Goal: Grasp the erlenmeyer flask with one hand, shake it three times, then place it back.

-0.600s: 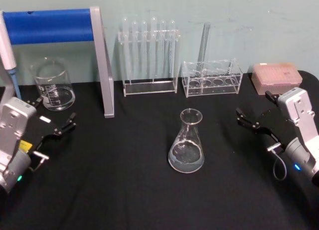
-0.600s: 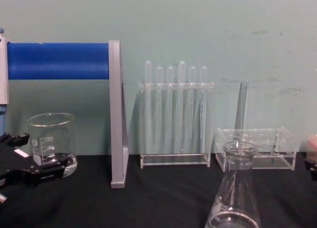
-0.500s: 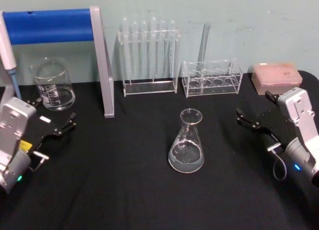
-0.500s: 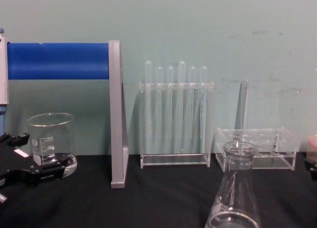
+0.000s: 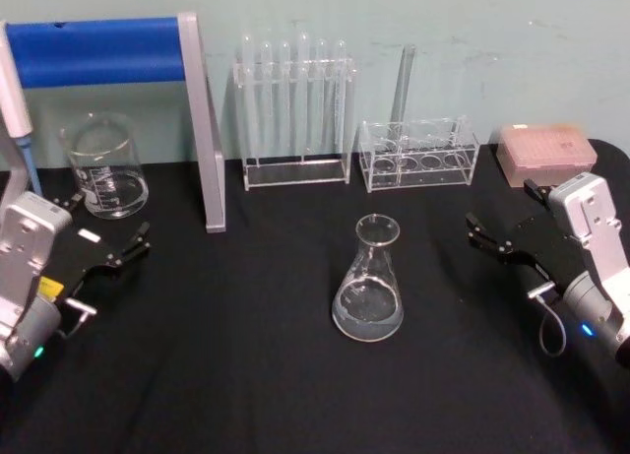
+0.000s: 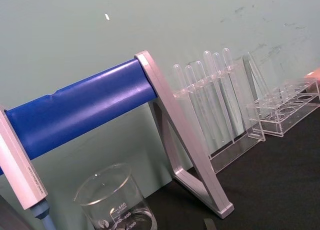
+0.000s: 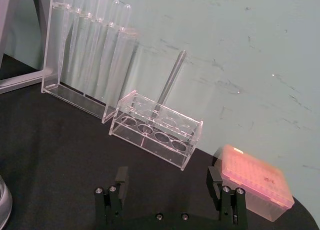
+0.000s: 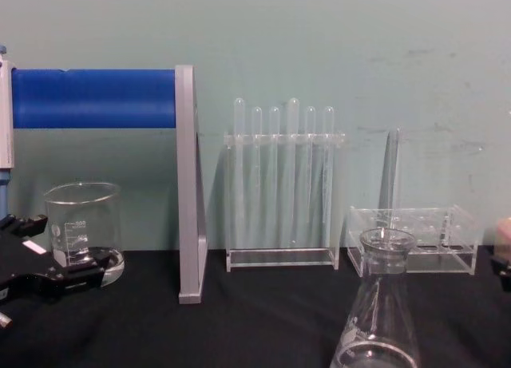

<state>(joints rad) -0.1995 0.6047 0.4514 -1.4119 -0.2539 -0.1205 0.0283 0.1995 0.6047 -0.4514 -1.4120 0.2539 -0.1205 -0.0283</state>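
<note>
The erlenmeyer flask (image 5: 367, 282) stands upright near the middle of the matte black table (image 5: 246, 375). It is clear glass, with a wide round base tapering to a narrow neck and flared rim, and nothing touches it. The right gripper (image 5: 502, 211), black and blocky, sits off to its right with jaws spread wide. The left gripper (image 5: 108, 218) rests well apart on the left, jaws likewise spread, near a straight-sided glass beaker (image 5: 103, 168).

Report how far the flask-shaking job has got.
Done: nothing that shows. The flask stands upright on the table, and no gripper touches it. In hand: nothing. The left gripper and the right gripper sit open at their own sides, apart from the flask. Left, it seems: the grasp, the three shakes and the return.
</note>
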